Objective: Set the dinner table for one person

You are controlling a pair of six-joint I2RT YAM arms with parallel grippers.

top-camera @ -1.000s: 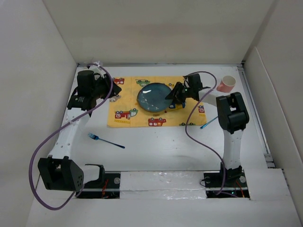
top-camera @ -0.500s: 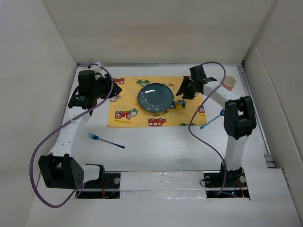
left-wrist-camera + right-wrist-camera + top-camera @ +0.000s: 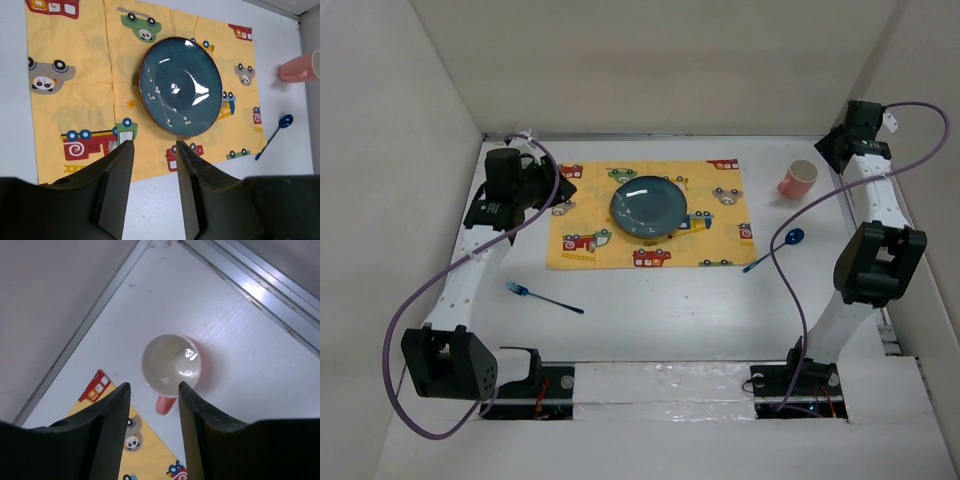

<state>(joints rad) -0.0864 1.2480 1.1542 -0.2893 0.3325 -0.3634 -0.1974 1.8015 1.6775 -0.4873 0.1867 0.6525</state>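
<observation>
The white tabletop (image 3: 660, 310) (image 3: 280, 40) (image 3: 240, 340) fills the floor of the walled booth, and everything stands or lies on it. A yellow placemat (image 3: 590, 215) (image 3: 75, 105) printed with cartoon cars lies flat toward the far side, a little left of centre. A dark blue plate (image 3: 648, 207) (image 3: 180, 92) sits on it, roughly in the middle. A pink cup (image 3: 798, 179) (image 3: 300, 69) (image 3: 170, 362) stands mouth up on the bare surface to the right of the placemat, clear of its edge. A blue spoon (image 3: 770, 253) (image 3: 274, 142) lies slantwise off the placemat's near right corner, its bowl pointing away toward the cup. A blue fork (image 3: 544, 296) lies well apart from the rest, on the near left, tines to the left.

The left claw (image 3: 560, 190) (image 3: 154, 150) hangs above the left edge of the placemat. Its two fingers stand apart with nothing between them (its own camera looks slantwise past them at the plate). The right claw (image 3: 828, 150) (image 3: 153, 387) is up in the far right corner, above the cup. Its fingers are spread too, framing the cup's white inside from above without touching it, so it grips nothing.
</observation>
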